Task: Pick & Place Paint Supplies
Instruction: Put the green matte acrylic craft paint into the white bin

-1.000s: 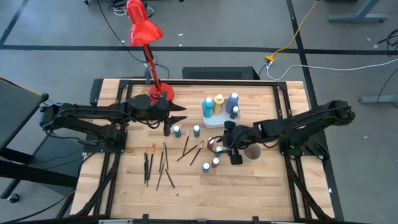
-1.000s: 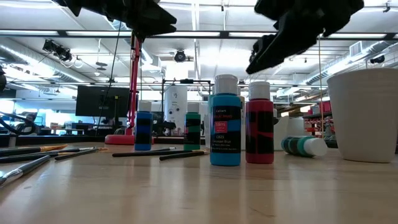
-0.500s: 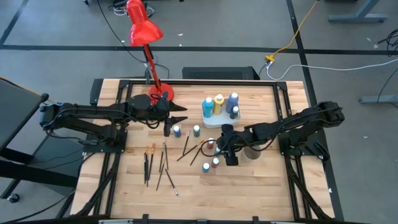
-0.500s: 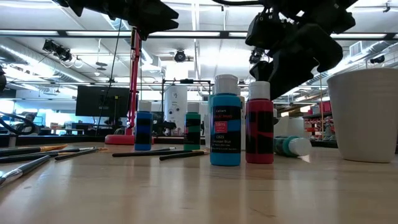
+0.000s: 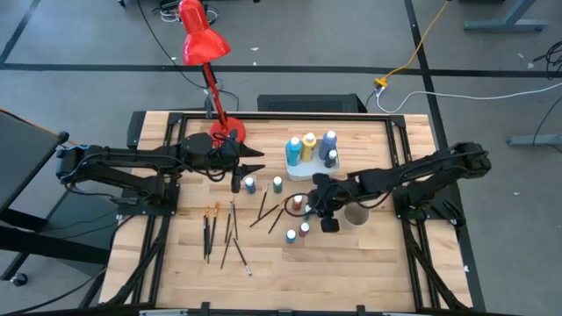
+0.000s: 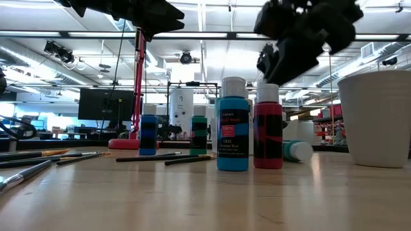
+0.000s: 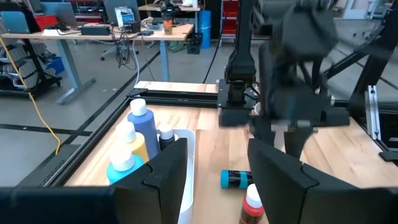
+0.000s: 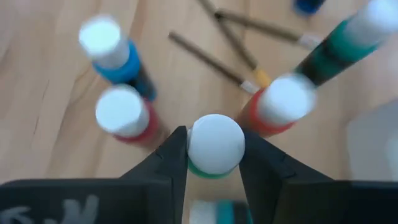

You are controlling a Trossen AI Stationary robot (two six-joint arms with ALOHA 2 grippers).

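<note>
A teal bottle with a white cap lies on its side on the table (image 6: 297,151) (image 7: 235,179), just behind an upright red bottle (image 6: 268,128). My right gripper (image 5: 309,204) (image 8: 214,132) slants down over it from the right and is shut on the cap of an upright green bottle. Upright bottles stand around it: blue (image 5: 250,184), teal (image 5: 277,183), red (image 5: 297,204), and a red and blue pair (image 5: 297,233). Several thin brushes (image 5: 230,224) lie left of them. More bottles stand in a white tray (image 5: 303,174). My left gripper (image 5: 256,161) (image 7: 217,155) hangs open above the table, beside the lamp's base. My right gripper has the green bottle's white cap (image 8: 216,144) between its two fingers, one finger (image 8: 177,152) against each side. It comes slanting down from the table's right. The low view shows the teal bottle's body on the table.
A white cup (image 5: 356,215) stands close under my right arm. A red desk lamp (image 5: 204,44) rises from the far left of the table. The near half of the table, in front of the brushes, is bare wood.
My right gripper has dipped toward the lying teal bottle and come up slightly again. The bottle has slid toward the left, closer to the upright red bottle.
</note>
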